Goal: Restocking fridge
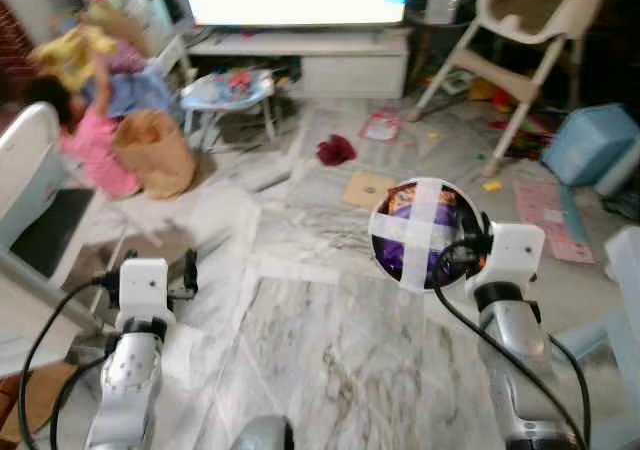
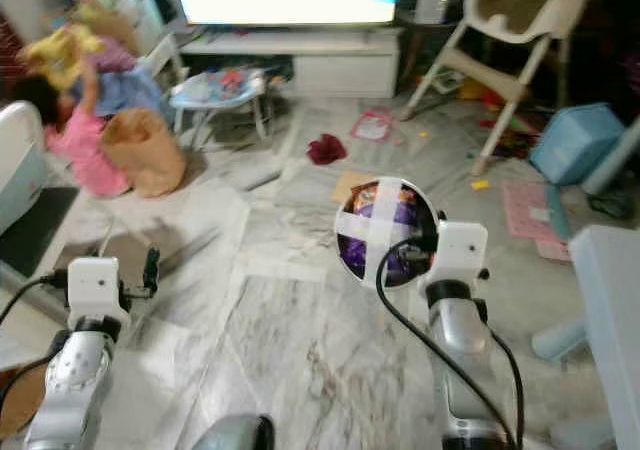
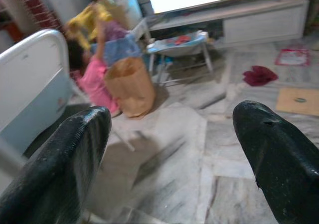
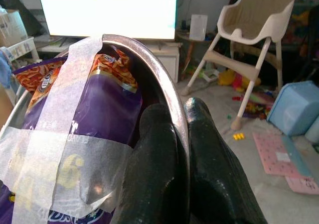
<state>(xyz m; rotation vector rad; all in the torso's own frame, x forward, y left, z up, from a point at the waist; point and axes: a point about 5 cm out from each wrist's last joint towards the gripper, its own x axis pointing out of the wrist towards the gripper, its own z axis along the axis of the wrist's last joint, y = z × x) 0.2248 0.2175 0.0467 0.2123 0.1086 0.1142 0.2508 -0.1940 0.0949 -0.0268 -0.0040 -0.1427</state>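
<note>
A round metal bowl (image 1: 425, 232) holds a purple and orange snack packet (image 4: 94, 99), strapped in by crossed strips of white tape (image 4: 55, 149). My right gripper (image 4: 185, 149) is shut on the bowl's rim (image 4: 172, 104), one black finger inside and one outside, and holds the bowl up on edge above the marble floor. My left gripper (image 3: 172, 154) is open with nothing between its fingers (image 3: 65, 159); it hovers low on the left (image 1: 188, 270) over the floor.
A person in pink (image 1: 90, 135) sits on the floor at the far left by a brown paper bag (image 1: 155, 155). A white high chair (image 1: 525, 30), a blue box (image 1: 592, 142), a small table (image 1: 228, 92), a bright TV and scattered toys lie ahead.
</note>
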